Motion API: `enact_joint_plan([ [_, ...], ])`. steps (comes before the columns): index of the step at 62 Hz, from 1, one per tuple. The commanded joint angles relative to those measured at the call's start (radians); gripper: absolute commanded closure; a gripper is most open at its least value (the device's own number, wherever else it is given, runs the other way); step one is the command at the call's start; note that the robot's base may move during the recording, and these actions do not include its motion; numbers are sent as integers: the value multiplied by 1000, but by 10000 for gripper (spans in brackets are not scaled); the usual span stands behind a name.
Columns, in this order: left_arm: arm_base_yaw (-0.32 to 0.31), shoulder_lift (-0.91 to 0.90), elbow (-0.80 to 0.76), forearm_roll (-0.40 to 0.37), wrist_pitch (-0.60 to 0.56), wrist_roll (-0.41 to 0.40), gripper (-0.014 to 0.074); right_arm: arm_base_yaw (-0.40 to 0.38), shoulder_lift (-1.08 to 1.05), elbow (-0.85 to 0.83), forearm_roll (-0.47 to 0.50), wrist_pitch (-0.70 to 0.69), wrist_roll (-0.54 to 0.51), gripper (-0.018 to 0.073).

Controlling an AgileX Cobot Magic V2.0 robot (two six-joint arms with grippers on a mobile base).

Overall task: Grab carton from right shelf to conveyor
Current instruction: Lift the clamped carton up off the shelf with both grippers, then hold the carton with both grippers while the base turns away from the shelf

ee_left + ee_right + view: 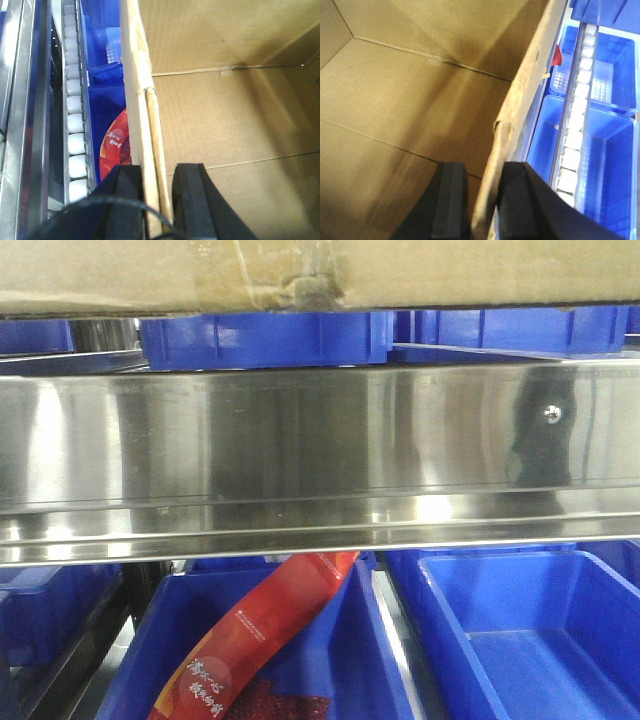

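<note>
The carton (150, 270) fills the top of the front view. It is plain brown corrugated board, and its lower edge carries a narrow band, clear tape and a small ragged tear at mid-seam. Directly below the carton runs the front rail of the right shelf (300, 440), a broad strip of brushed stainless steel. The rail is mirror-shiny, with one small screw head (549, 412) under the carton's right part. Whether the carton rests on anything cannot be told. Just under the carton, behind the rail, show moulded upper blue bins (260, 340). Further below the carton sit open rectangular lower blue bins (500, 640), one holding a glossy red packet (270, 640) with white print.

In the left wrist view, the left fingers (192, 200), matt black and blocky, are closed on one upright side wall of the carton. One finger is outside and one inside, with the doubled board pinched between them. The carton is open-topped, and its ribbed inner flaps meet at a straight seam. Outside that wall lies a row of white rollers (75, 125). The right fingers (449, 200) clamp the opposite wall of the carton likewise.
</note>
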Motion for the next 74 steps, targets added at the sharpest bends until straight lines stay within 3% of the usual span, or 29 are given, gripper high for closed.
enact_joint_plan([
  [1, 1, -18, -5, 26, -32, 6, 604, 2, -22, 1, -4, -23, -33, 629],
  [74, 1, -18, -5, 26, -32, 6, 604, 2, -22, 0, -3, -158, -33, 629],
])
